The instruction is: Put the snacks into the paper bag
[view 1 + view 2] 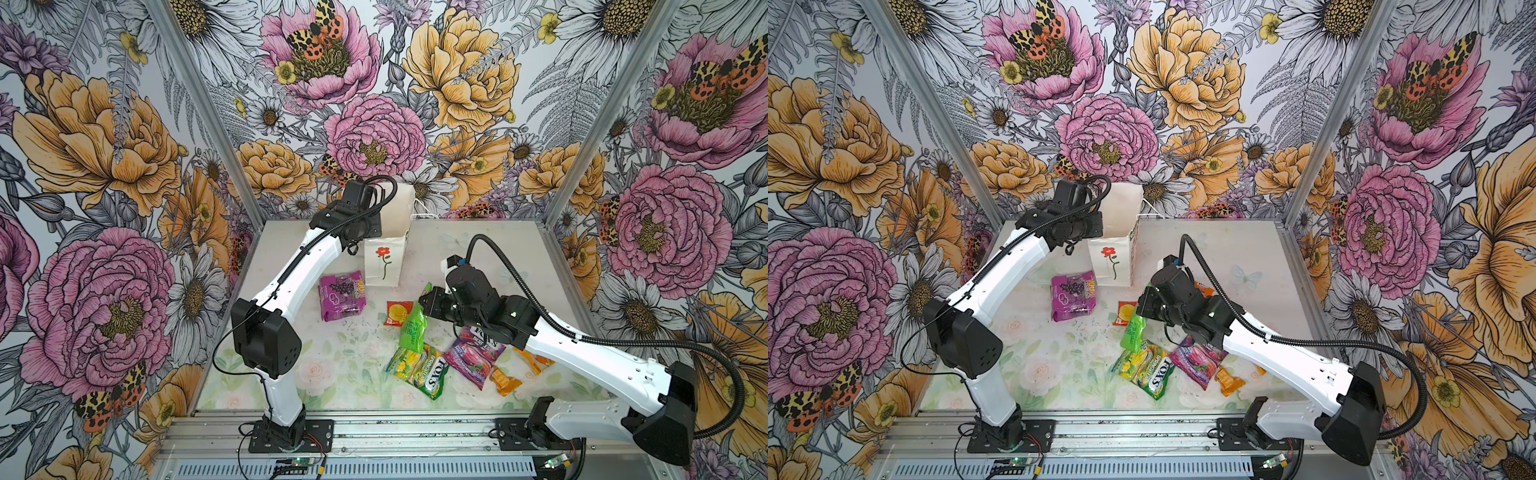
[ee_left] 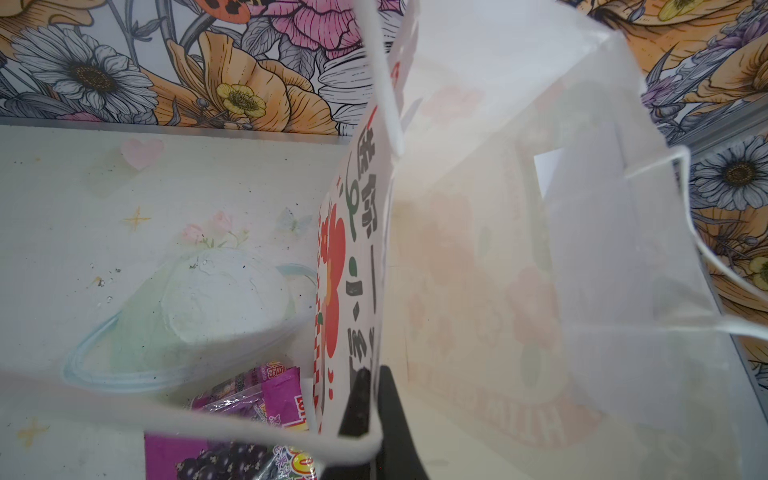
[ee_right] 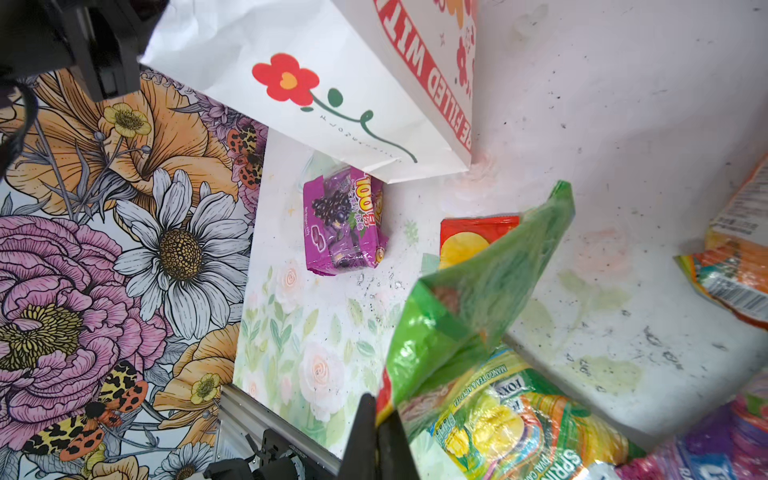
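Note:
The white paper bag (image 1: 384, 264) (image 1: 1111, 262) stands upright at the back with its mouth open. My left gripper (image 2: 370, 415) is shut on the bag's side wall at the rim, beside a cord handle. My right gripper (image 1: 424, 303) (image 3: 376, 419) is shut on a corner of the bright green packet (image 1: 413, 328) (image 3: 478, 299), which hangs below it. On the table lie a purple grape packet (image 1: 343, 295), a red sachet (image 1: 397, 312), a green-yellow FOX'S packet (image 1: 419, 370), a purple FOX'S packet (image 1: 473, 353) and two small orange wrappers (image 1: 503, 380) (image 1: 534, 359).
An orange packet (image 1: 1204, 287) (image 3: 735, 266) lies behind my right wrist. Flowered walls close the table at the back and both sides. A metal rail (image 1: 415, 432) with both arm bases runs along the front edge.

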